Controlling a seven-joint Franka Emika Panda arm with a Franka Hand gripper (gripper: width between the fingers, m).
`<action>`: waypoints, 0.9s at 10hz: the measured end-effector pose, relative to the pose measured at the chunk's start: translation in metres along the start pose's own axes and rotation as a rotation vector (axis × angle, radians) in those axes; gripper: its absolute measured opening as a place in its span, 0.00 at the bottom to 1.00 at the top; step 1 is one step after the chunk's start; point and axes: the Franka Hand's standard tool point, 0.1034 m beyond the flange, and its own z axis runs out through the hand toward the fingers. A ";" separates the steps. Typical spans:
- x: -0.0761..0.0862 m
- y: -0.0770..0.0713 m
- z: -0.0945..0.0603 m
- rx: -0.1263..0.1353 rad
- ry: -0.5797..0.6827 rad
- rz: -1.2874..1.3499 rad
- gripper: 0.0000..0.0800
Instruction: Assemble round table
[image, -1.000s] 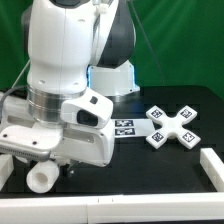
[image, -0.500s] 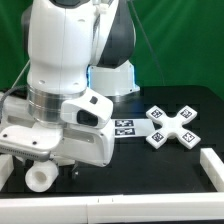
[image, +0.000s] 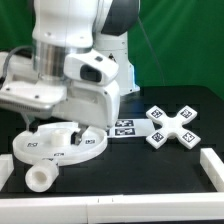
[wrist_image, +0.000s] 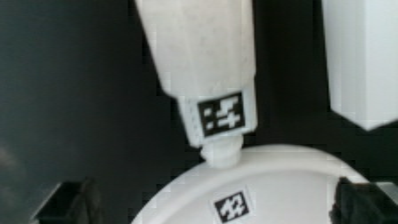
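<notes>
Rising, we have uncovered the large white rimmed plastic disc (image: 70, 148) just below our wide, empty jaws, likely having let go of the white leg.

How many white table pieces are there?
3. The round disc lies under the arm, the short leg lies beside it, nearer the camera, and the cross-shaped base sits on the exterior view's right. The arm may hide more.
</notes>
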 end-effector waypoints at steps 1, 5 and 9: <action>0.006 0.008 -0.013 -0.007 -0.014 0.068 0.81; 0.009 0.031 -0.027 -0.056 -0.067 0.164 0.81; 0.009 0.031 -0.026 -0.056 -0.064 0.182 0.81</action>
